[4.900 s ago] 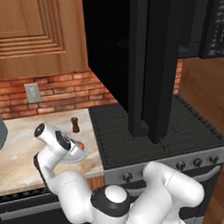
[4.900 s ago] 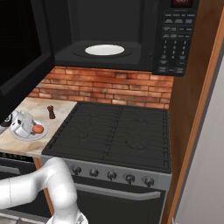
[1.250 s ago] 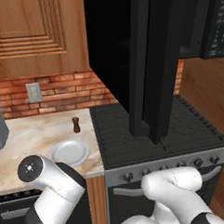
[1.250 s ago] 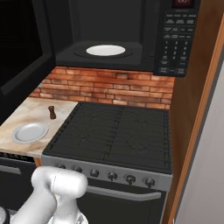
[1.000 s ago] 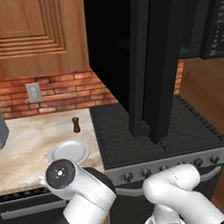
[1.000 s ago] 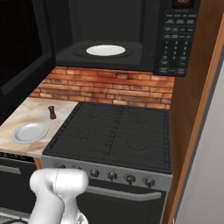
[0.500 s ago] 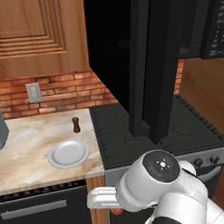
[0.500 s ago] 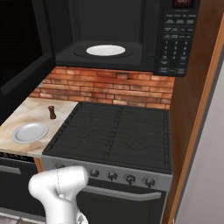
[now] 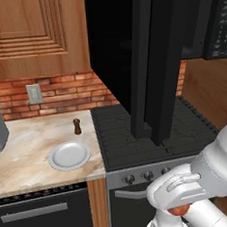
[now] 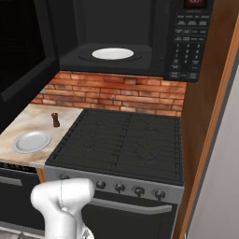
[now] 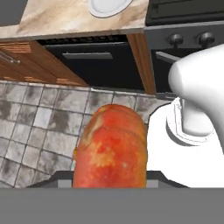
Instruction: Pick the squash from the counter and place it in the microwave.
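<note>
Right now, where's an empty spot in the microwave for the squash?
The microwave stands open, with only a white plate inside, bare, ringed by the dark turntable. On the counter, marble lies free around the plate; the pepper mill crowds its back edge.

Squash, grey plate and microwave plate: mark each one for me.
squash (image 11: 111,146), hand view, middle of its orange-red skin.
grey plate (image 9: 69,155), left base view, centre of the dish on the counter.
microwave plate (image 10: 112,53), right base view, middle of the white disc inside the open microwave.
</note>
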